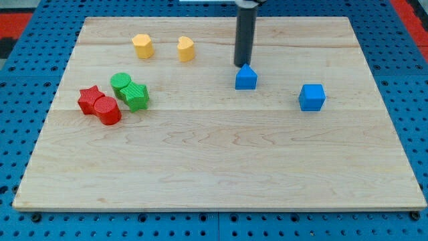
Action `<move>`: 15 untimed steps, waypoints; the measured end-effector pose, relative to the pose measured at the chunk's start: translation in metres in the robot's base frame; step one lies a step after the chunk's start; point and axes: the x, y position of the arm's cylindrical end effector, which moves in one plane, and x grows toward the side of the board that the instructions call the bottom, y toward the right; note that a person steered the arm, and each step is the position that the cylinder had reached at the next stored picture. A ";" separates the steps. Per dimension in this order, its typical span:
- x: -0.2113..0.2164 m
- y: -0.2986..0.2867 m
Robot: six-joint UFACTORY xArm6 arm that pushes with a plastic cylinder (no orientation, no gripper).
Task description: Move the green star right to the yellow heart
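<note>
Not started: green star unmoved, far from yellow heart.
Green star [136,96] sits at the view's left on the worktop [221,167], touching the green cylinder [121,83], below-left of the yellow heart [186,48]. My tip [241,65] is well to the right, just behind the blue triangular block [246,77]. No hand, only a rod holding nothing. Whole push remains.

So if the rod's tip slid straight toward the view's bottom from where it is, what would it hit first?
Most likely the blue triangular block. My tip sits just above it in the view, very close or touching; depth is unclear. Beyond it, the board looks free.
</note>
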 end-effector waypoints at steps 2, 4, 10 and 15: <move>0.071 -0.046; 0.150 -0.117; 0.073 -0.161; 0.011 -0.074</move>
